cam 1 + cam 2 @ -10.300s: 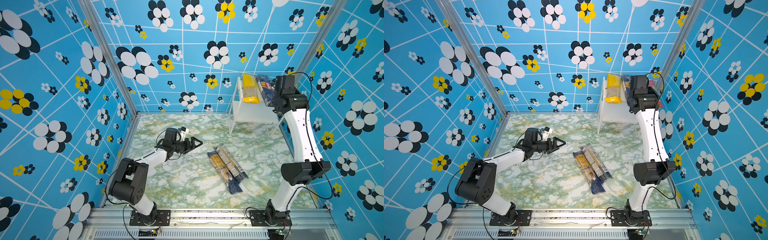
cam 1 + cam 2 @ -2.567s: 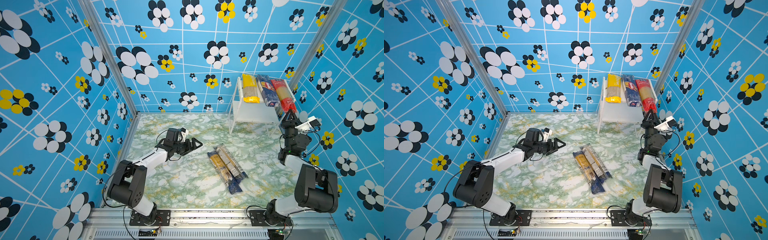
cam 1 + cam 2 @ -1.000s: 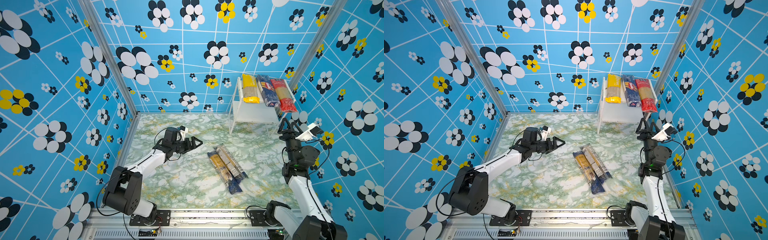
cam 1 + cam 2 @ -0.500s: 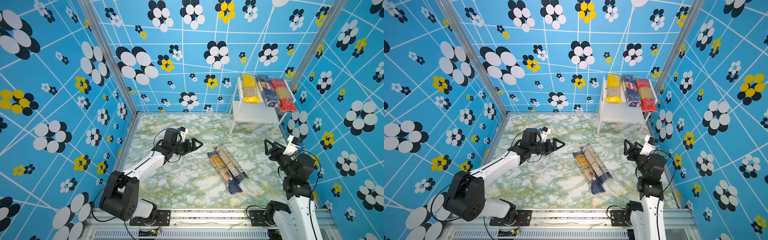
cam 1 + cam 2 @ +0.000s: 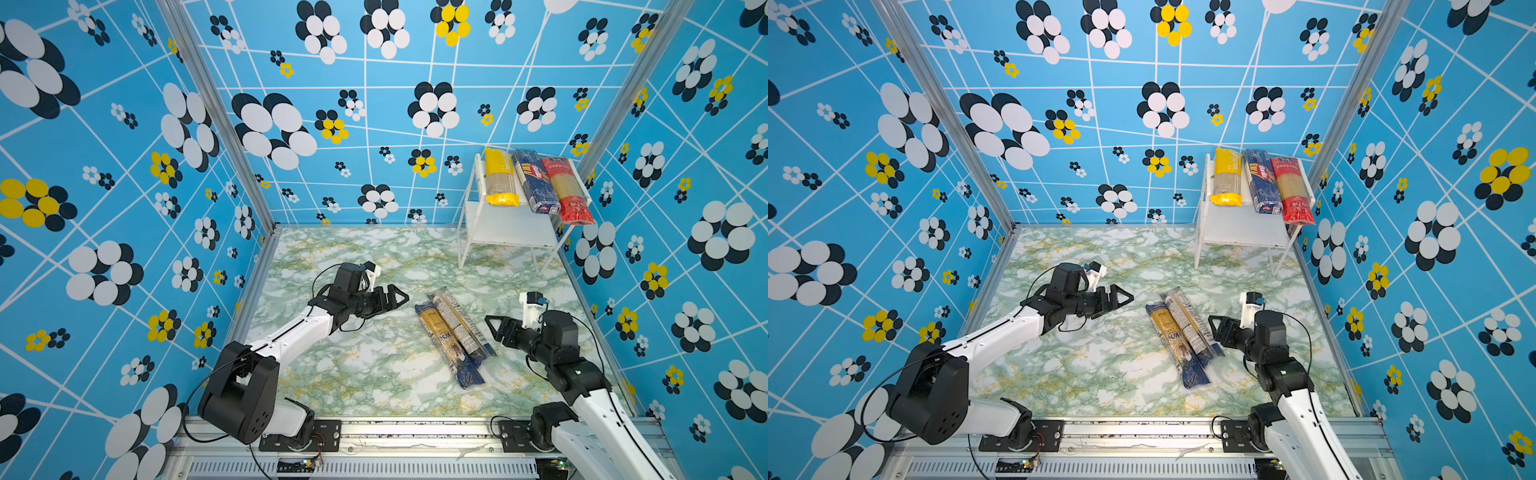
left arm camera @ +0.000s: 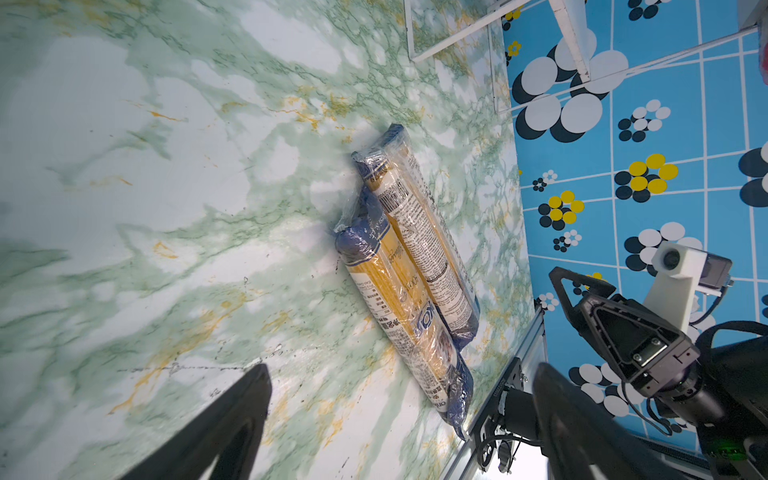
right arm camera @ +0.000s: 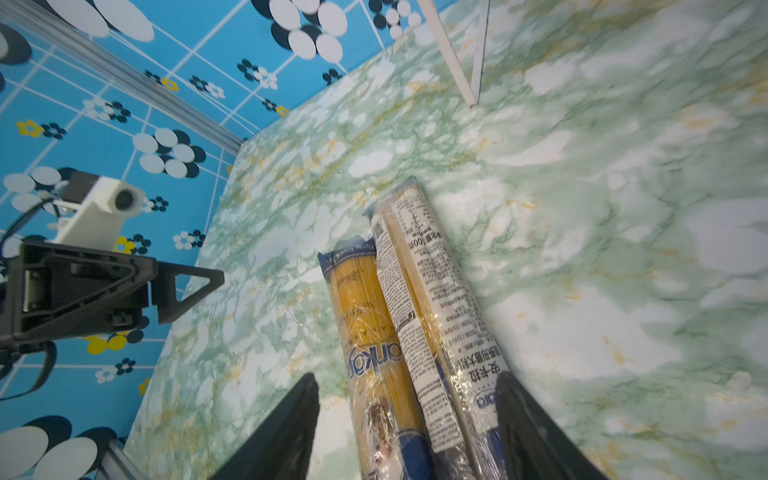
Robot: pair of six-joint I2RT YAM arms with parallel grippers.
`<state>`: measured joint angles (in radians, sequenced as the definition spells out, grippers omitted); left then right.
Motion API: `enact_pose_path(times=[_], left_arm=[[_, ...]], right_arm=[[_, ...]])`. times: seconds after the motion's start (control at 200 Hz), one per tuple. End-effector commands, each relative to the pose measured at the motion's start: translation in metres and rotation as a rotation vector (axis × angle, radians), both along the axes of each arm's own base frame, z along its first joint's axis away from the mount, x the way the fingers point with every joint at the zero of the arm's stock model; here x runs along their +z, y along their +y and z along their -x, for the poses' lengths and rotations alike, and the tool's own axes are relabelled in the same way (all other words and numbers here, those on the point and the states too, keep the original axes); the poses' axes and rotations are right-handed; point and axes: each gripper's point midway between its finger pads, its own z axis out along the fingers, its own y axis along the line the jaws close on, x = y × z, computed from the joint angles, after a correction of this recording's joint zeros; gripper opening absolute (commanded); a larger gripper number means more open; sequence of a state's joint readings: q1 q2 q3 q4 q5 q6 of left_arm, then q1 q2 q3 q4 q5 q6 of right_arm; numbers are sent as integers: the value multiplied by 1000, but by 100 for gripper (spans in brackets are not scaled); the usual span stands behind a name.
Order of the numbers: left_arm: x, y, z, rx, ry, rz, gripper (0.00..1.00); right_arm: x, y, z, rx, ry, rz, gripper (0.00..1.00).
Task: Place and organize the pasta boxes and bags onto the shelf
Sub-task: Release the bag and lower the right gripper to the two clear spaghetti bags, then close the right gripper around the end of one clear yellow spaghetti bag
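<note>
A white shelf (image 5: 505, 228) stands in a back corner of a booth. On its top board lie three pasta packs side by side: yellow (image 5: 500, 178), blue (image 5: 534, 183) and red (image 5: 567, 191). The red one overhangs the board's edge.

Two clear packs (image 5: 451, 336) lie touching on the desk (image 5: 374, 374), in front of the shelf and well apart from it. The right gripper (image 5: 492, 330) hovers low in front of the shelf, beside the middle of the packs. Its jaws are partly open, holding nothing. In the right wrist view its fingers (image 7: 291, 419) straddle both packs. The left gripper (image 5: 405, 296) hovers farther from the shelf, spread wide and empty.

Risks, as a judgement: closing now could catch both packs at once, or slip on the glossy film. A long pack gripped near one end may droop and snag the shelf's thin legs. The top board looks full, so adding a pack there could knock the overhanging red one off.

The desk is smooth, with a green and white marble print veined in yellow. The walls are bright blue with white lines and black, white and yellow flowers. A metal rail runs along the desk edge farthest from the shelf.
</note>
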<state>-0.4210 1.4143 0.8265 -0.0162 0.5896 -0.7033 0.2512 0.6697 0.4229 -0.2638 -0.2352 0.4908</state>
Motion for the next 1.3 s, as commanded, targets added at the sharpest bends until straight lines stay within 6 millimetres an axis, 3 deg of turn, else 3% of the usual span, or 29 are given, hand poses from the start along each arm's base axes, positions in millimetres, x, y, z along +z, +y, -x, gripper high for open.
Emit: enact_pose_path(times=[0.0, 0.285, 0.54, 1.295], left_arm=[[1, 1, 7, -1, -14, -13, 99], [-4, 2, 10, -7, -6, -30, 99], [-12, 4, 14, -7, 5, -31, 99], [-17, 9, 22, 1, 8, -36, 99]], right_arm=[[-16, 3, 4, -24, 66, 103, 69], [-42, 44, 10, 95, 111, 288, 69], [-52, 71, 21, 206, 93, 358, 71], [-94, 96, 46, 341, 155, 524, 79]])
